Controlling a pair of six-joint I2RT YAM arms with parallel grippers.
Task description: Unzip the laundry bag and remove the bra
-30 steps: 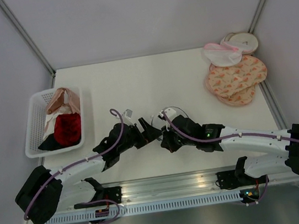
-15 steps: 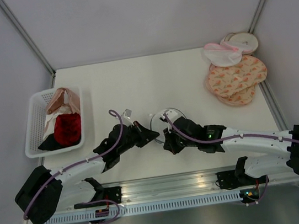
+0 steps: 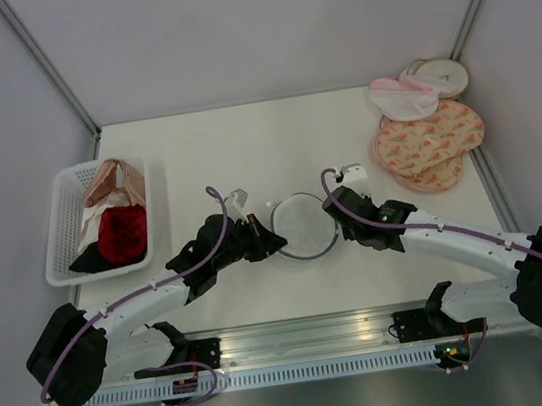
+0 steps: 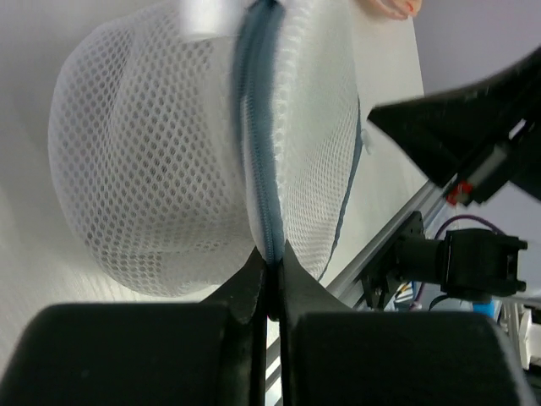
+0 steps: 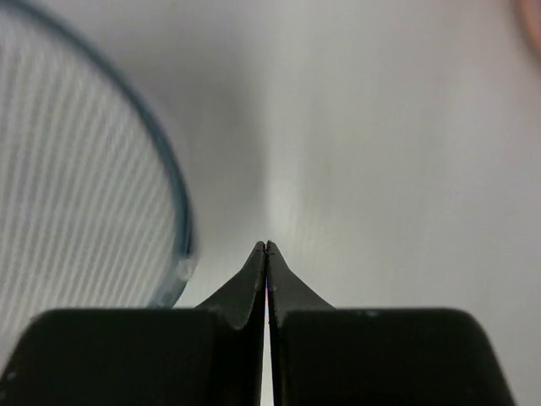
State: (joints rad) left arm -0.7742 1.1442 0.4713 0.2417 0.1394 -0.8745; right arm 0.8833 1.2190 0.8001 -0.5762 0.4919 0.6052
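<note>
The laundry bag (image 3: 304,224) is a round white mesh drum with a dark rim, lying in the middle of the table between both arms. My left gripper (image 3: 277,244) is at its left edge, shut on the blue zipper strip (image 4: 258,152) that runs up the bag's (image 4: 144,169) side. The left gripper's tips (image 4: 270,254) pinch that strip. My right gripper (image 3: 335,201) hangs just off the bag's right rim, shut and empty (image 5: 267,245), with the rim (image 5: 173,199) to its left. The bra does not show; I cannot make it out through the mesh.
A white basket (image 3: 61,232) at the left holds a red garment (image 3: 122,234) and a pink-peach one (image 3: 111,180). Flat peach patterned rounds (image 3: 430,145) and a pink-trimmed mesh pouch (image 3: 401,97) lie at the back right. The metal rail (image 3: 300,340) runs along the near edge.
The left gripper has closed on the bag's zipper strip. The right gripper has pulled away from over the bag to its right side, leaving the bag's top face uncovered.
</note>
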